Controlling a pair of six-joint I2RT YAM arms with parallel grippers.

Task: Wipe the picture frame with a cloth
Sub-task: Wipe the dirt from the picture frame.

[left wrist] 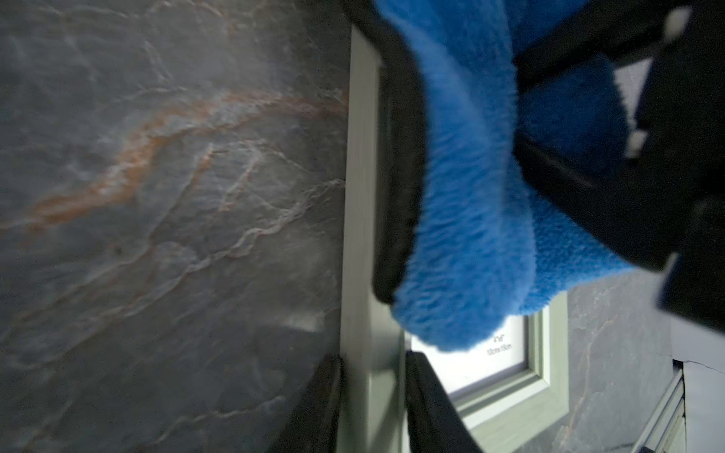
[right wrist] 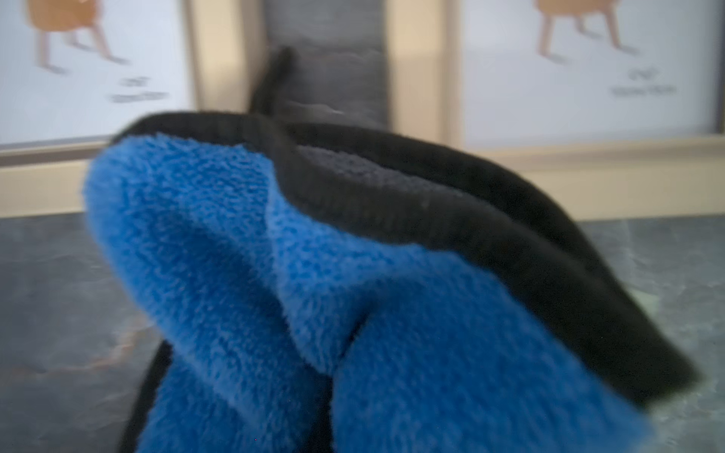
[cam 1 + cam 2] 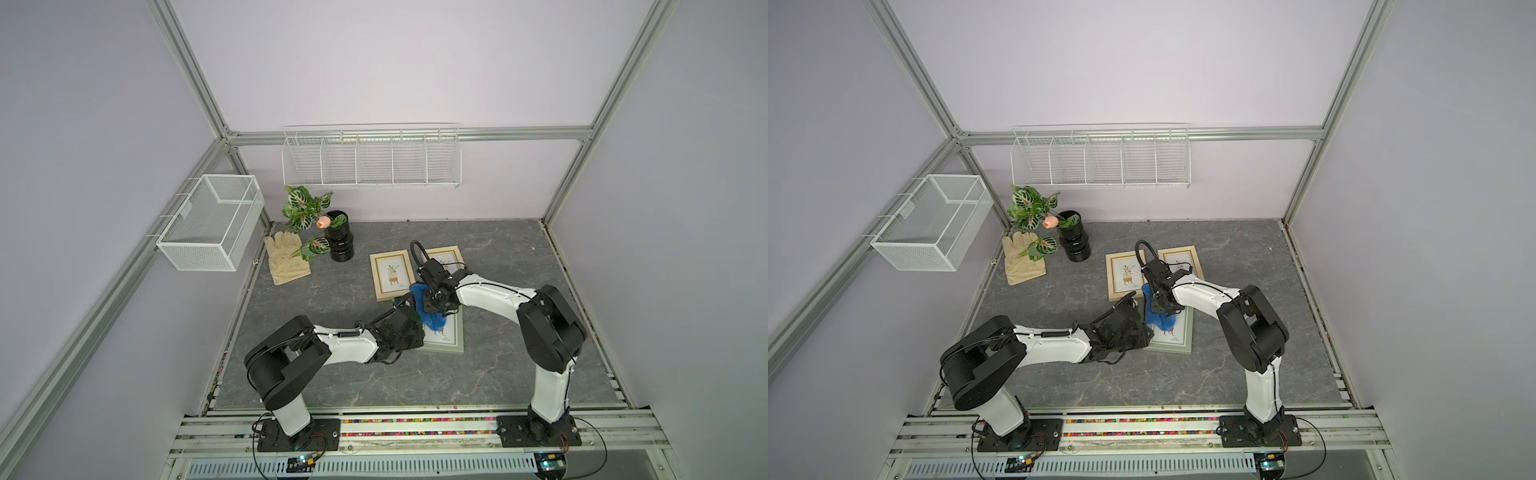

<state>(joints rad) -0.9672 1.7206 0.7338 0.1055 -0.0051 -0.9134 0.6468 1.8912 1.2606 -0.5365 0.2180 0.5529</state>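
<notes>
Worktop [image 3: 498,374]: flat slab in a matt grey slate pattern with pale and rust-coloured veins.

A rectangular sage-green picture frame [image 3: 448,341] with stepped moulded rails and a white print lies flat near the middle of the worktop. The left end effector [image 1: 372,396] is part open astride one long side rail. One black finger [image 1: 314,408] sits outside the rail and the other on its inner side.

The right end effector [image 3: 436,300] is pinched tight on a plush royal-blue microfibre cloth [image 3: 430,318] with a black stitched hem. The cloth hangs in soft, rumpled folds over the far half of the picture frame, covering most of the print. Whether the pile presses on the surface cannot be told.

Two pale beige wooden frames [image 3: 392,276] with plant prints lie flat, side by side, just beyond. At the far left corner, well apart, lie a beige fabric work glove [image 3: 286,259] and a glossy black ribbed vase [image 3: 340,245] holding variegated leaves.
</notes>
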